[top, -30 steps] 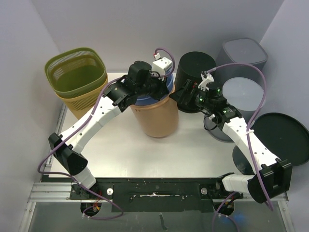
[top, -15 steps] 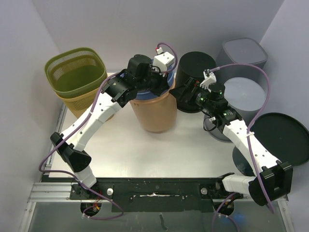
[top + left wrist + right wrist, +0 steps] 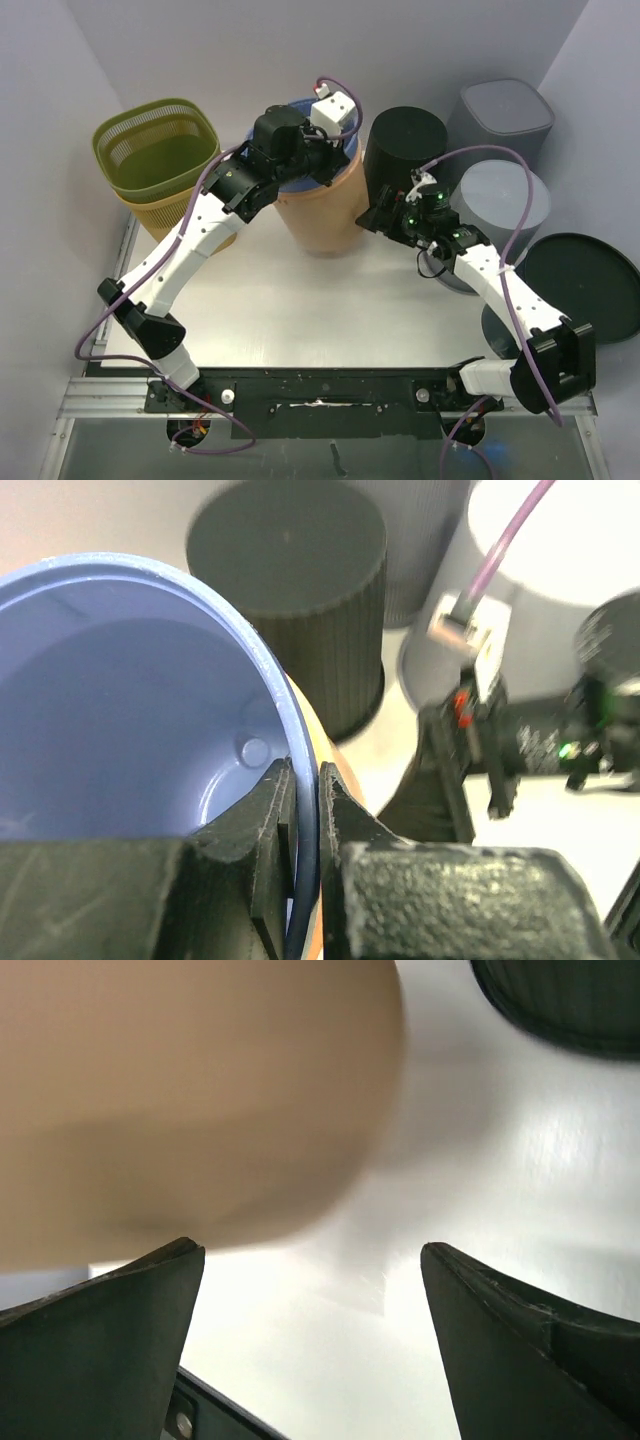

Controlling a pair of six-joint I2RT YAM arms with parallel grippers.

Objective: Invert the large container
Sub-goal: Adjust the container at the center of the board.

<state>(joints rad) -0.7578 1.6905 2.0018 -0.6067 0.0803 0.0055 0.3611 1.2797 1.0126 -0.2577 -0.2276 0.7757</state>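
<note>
The large container [image 3: 325, 215] is a tan bin with a blue inner liner, held up tilted over the table's middle rear. My left gripper [image 3: 322, 165] is shut on its blue rim [image 3: 290, 730], one finger inside and one outside. In the left wrist view the blue inside [image 3: 120, 700] fills the left half. My right gripper [image 3: 378, 218] is open, just right of the bin's lower side. In the right wrist view the tan wall [image 3: 190, 1090] fills the top left, above the gap between the fingers [image 3: 110, 1330].
A green mesh basket [image 3: 160, 150] sits in a yellow one at the back left. A black ribbed bin [image 3: 405, 150] stands just right of the tan bin. Grey bins [image 3: 505, 115] and a black round lid [image 3: 580, 285] stand off the table's right side.
My left gripper has lifted the rim and raised the tan bin with it. My right gripper has moved down, closer to the bin's lower side.
</note>
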